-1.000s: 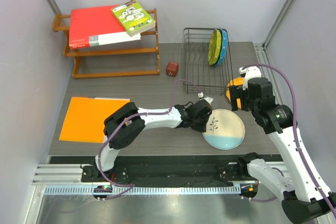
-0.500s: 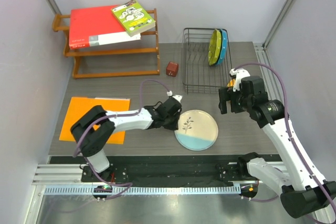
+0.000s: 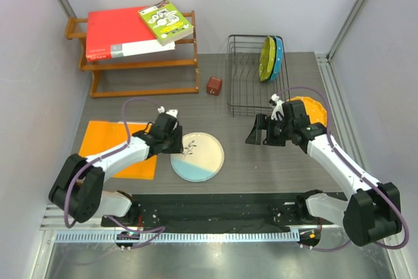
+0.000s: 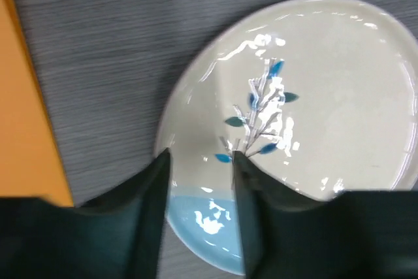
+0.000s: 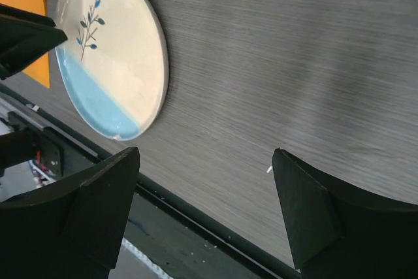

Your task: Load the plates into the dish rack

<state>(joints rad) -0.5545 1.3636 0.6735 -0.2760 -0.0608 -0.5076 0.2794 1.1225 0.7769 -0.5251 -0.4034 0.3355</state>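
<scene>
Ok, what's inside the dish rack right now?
At the right end of the dish rack, two plates stand on edge: a lime green plate and, right of it, a blue plate, mostly covered by the green one.

Cream plate (image 3: 197, 156) has slid left across the table, from right of centre to just beside the orange mat (image 3: 108, 145). My left gripper (image 4: 199, 158) went left with it. That arm was stretched out across the middle and is now folded back on its own side. Its jaws were together and now stand a little apart over the plate's near-left part. Right gripper (image 3: 259, 132) has come off the orange-yellow plate (image 3: 312, 108), which was mostly hidden under it and is now largely in view. It swung left and now sits over bare table in front of the dish rack (image 3: 251, 76).
</scene>
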